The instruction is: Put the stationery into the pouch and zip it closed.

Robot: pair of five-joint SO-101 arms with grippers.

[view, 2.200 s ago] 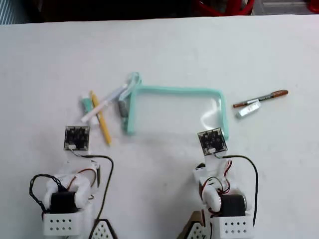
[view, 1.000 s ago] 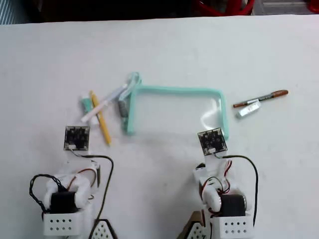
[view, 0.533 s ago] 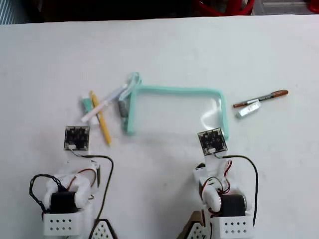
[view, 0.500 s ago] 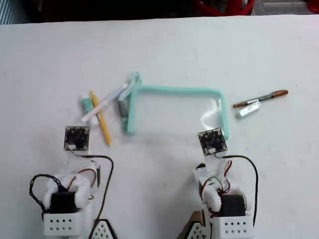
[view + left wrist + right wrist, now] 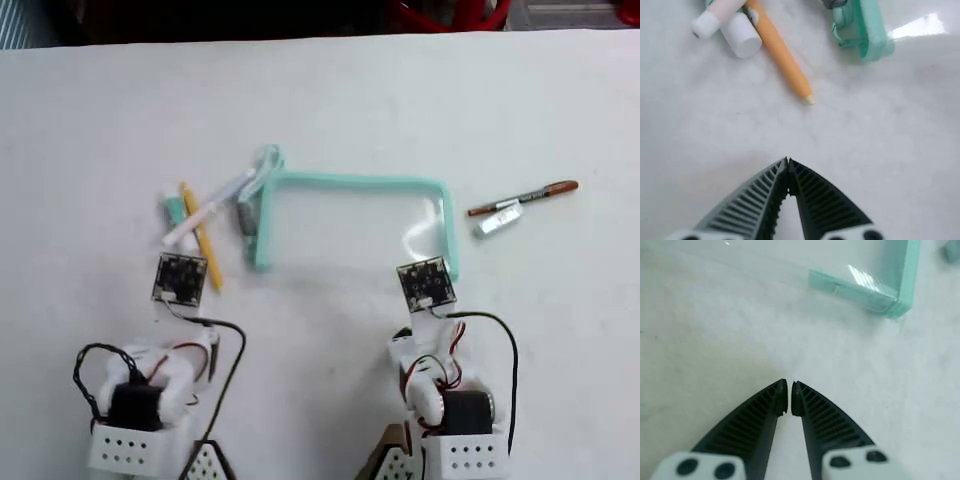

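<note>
Left tool [image 5: 788,162], closed, empty, just advanced toward pencil [image 5: 782,60]; right tool [image 5: 789,389] closed, empty, unmoved by pouch [image 5: 350,181]. First pickup likely starting.

We take this for a robotics lab or a maker's bench, not a home. A plain white surface [image 5: 320,100] carries two small arms, the left arm [image 5: 125,450] at seven o'clock and the right arm [image 5: 465,455] at five o'clock. Both are built of white, printed-looking shells, with bare black motors, loose wires [image 5: 514,375] and an uncovered circuit board [image 5: 426,284] at each wrist. Past the far edge, at one o'clock, a red plastic thing [image 5: 445,15] and a pale bin [image 5: 580,12] stand in a dark room.
</note>
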